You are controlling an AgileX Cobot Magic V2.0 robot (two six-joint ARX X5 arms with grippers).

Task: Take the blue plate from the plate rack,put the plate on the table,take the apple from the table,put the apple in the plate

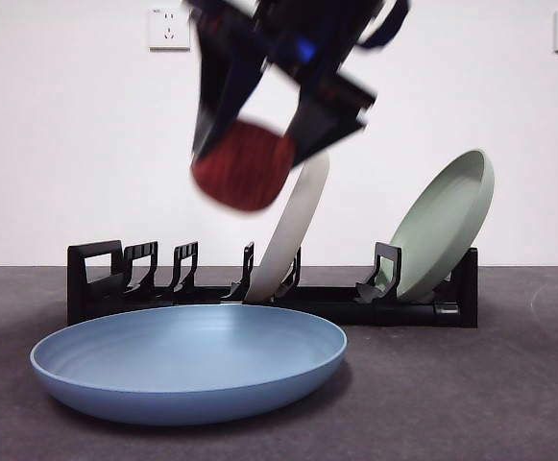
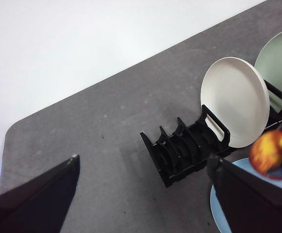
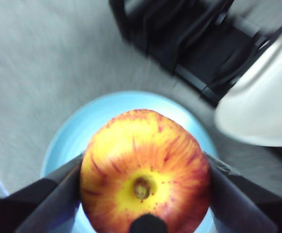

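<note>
My right gripper (image 1: 245, 163) is shut on the red and yellow apple (image 1: 243, 165) and holds it in the air above the blue plate (image 1: 187, 370). The plate lies flat on the dark grey table (image 1: 471, 384) in front of the black plate rack (image 1: 96, 279). In the right wrist view the apple (image 3: 143, 174) sits between the jaws, stem up, with the blue plate (image 3: 82, 126) directly below. My left gripper (image 2: 145, 194) is open and empty, high above the table beside the rack (image 2: 179, 153). The left wrist view also shows the apple (image 2: 272, 153).
A cream-white plate (image 1: 293, 226) and a sage-green plate (image 1: 442, 226) stand leaning in the rack behind the blue plate. The rack's loop handle is at its left end. A white wall with sockets (image 1: 168, 29) is behind the table.
</note>
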